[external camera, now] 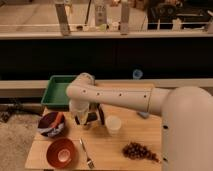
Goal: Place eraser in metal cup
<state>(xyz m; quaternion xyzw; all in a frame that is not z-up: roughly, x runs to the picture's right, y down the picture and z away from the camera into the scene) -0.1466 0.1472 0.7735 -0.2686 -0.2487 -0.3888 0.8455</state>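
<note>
Claw (pixel 89 119) low over the table (pixel 110 147), just left of the white cup (pixel 113 125), in front of the green tray (pixel 57 92); partly open, cannot tell whether clenching or releasing. Eraser and metal cup hidden at the claw, not made out. Likely light, stiff, slightly grippy; best pinched across the flat block's narrow sides

High front view, angled down, pincer (pixel 89 120) mid-frame

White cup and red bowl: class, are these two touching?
Apart. The camera view shows bare wooden table and a fork between the white cup and the red bowl. The gripper hangs left of the cup.
</note>
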